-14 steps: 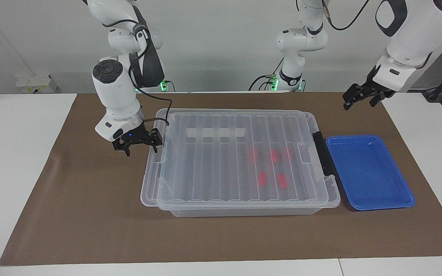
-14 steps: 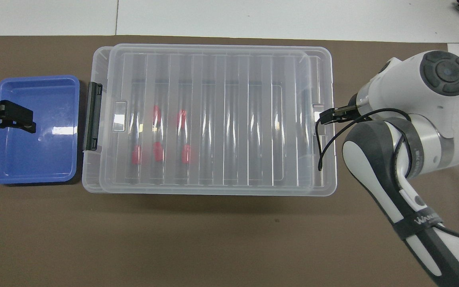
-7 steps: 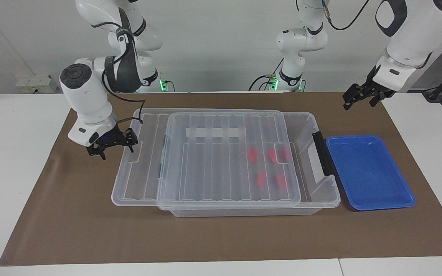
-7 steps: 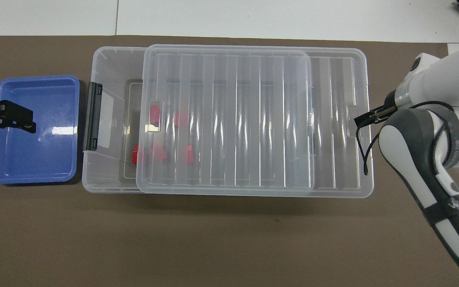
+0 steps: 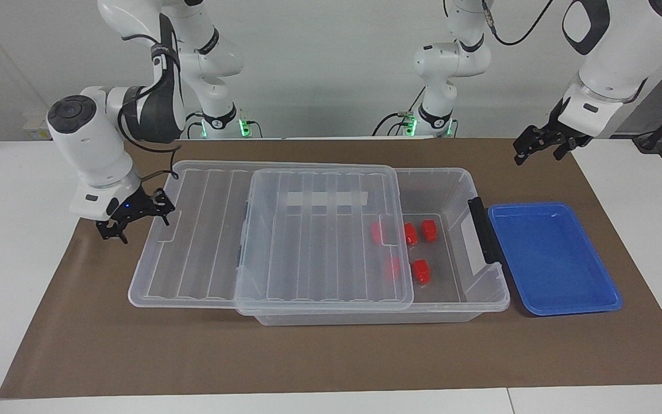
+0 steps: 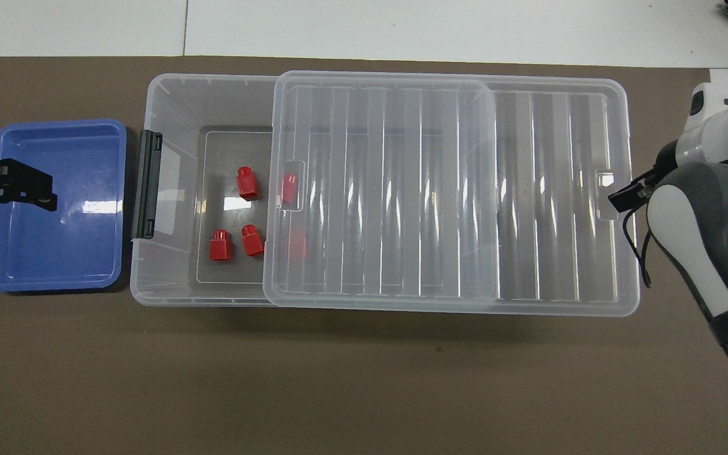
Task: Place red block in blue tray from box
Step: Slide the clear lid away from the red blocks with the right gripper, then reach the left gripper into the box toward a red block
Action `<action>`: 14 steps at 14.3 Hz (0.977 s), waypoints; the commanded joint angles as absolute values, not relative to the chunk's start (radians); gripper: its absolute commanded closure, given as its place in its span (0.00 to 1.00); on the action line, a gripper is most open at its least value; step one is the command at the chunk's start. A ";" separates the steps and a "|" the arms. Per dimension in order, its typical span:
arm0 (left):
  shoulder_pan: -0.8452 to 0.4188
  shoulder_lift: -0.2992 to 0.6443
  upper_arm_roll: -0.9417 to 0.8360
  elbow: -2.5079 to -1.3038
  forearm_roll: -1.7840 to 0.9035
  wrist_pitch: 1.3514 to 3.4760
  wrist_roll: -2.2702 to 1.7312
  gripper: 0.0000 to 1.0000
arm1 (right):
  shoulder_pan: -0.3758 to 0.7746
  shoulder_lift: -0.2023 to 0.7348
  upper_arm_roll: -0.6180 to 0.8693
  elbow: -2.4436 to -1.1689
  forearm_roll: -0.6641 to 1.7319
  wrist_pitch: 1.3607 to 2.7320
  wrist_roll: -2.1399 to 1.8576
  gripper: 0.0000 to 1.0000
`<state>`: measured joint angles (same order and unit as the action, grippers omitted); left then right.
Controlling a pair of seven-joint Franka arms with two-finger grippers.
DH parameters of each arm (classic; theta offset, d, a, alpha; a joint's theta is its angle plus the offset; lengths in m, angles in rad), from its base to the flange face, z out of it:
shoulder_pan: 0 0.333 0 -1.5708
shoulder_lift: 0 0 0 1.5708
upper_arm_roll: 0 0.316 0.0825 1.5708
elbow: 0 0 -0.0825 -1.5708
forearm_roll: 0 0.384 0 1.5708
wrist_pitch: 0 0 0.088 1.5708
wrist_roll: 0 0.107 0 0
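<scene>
The clear box [image 5: 463, 184] stands mid-table, its dark grey handle beside the blue tray [image 5: 549, 259]. Its ribbed lid [image 5: 319, 241] sits slid toward the right arm's end, overhanging the box. My right gripper [image 5: 161, 211] is open at the lid's end rim, as the overhead view [image 6: 622, 197] also shows. Three red blocks [image 6: 247, 183] [image 6: 219, 245] [image 6: 252, 240] lie uncovered on the box floor; two more [image 6: 289, 188] lie under the lid's edge. My left gripper [image 5: 541, 146] hangs open and empty, raised over the tray [image 6: 54, 253], waiting.
A brown mat [image 5: 331, 356] covers the table under the box and tray. A white tape strip [image 5: 325, 198] shows through the lid. White table shows at both ends of the mat.
My right gripper has pulled the lid steadily toward the right arm's end, opening the box at the handle end and uncovering three blocks. The left arm has not moved.
</scene>
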<state>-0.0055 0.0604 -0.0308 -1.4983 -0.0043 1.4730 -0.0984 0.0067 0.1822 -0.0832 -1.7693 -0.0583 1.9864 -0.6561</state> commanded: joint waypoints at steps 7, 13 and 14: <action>-0.002 0.037 -0.032 -1.520 -0.015 1.463 -0.094 0.00 | 0.002 0.179 -0.146 -1.761 -0.060 1.977 -0.859 0.00; -0.055 0.034 -0.038 -1.535 -0.015 1.532 -0.263 0.00 | 0.002 0.178 -0.147 -1.761 -0.061 1.977 -0.867 0.00; -0.081 0.029 -0.038 -1.551 -0.015 1.576 -0.344 0.00 | 0.000 0.178 -0.147 -1.761 -0.060 1.976 -0.867 0.00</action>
<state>-0.0276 0.0596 -0.0440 -1.4997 -0.0061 1.5023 -0.2155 0.0064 0.1822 -0.1467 -1.7647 -0.0582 1.9864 -0.8356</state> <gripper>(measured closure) 0.000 0.000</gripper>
